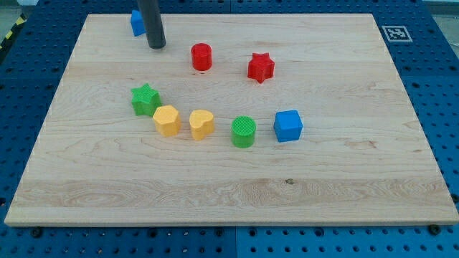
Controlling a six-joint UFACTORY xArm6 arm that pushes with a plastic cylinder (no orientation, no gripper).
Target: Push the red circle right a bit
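The red circle [201,56] is a short red cylinder standing on the wooden board [344,179] near the view's top, left of centre. My tip [157,46] is the lower end of a dark rod touching the board to the left of the red circle, with a clear gap between them. A red star [260,67] sits to the right of the red circle. A blue block [136,22] lies just left of the rod, partly hidden behind it.
A green star [145,99], a yellow hexagon [167,120], a yellow heart [201,124], a green circle [244,132] and a blue cube [287,125] form an arc across the board's middle. A marker tag [395,33] sits beyond the top right corner.
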